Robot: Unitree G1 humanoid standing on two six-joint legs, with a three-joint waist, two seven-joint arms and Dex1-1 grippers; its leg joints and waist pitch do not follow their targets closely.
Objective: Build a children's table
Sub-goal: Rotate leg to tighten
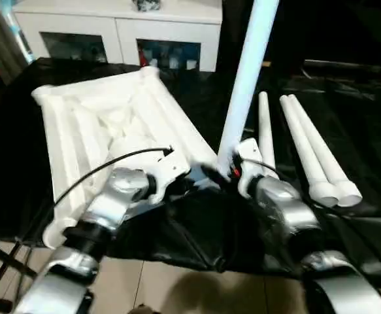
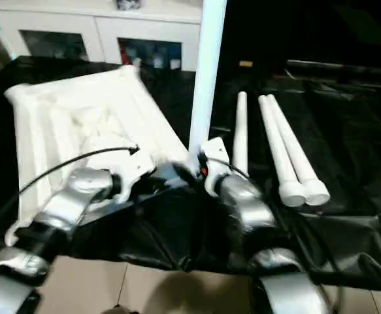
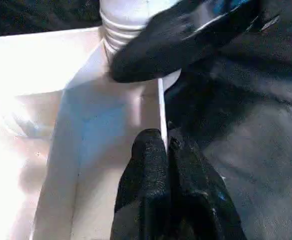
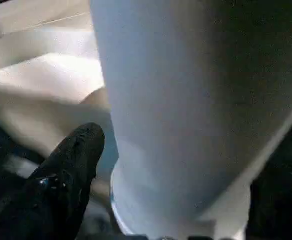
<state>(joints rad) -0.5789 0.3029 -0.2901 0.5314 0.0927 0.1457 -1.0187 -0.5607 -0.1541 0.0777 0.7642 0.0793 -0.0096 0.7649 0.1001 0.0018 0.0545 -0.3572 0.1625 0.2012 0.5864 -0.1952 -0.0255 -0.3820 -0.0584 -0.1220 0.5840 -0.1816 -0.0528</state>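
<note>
Silver forearms (image 1: 112,196), upside-down ribbed white table (image 1: 112,124)

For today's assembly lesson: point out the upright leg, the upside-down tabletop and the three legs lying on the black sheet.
Upright leg (image 1: 242,85), left eye view, mid shaft.
Tabletop (image 1: 66,140), left eye view, ribbed underside.
Three lying legs (image 1: 308,147), left eye view, middle leg's shaft.

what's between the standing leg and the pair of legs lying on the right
One more loose leg lies on the black sheet between the standing leg and the pair of legs, seen in both eye views.
</note>
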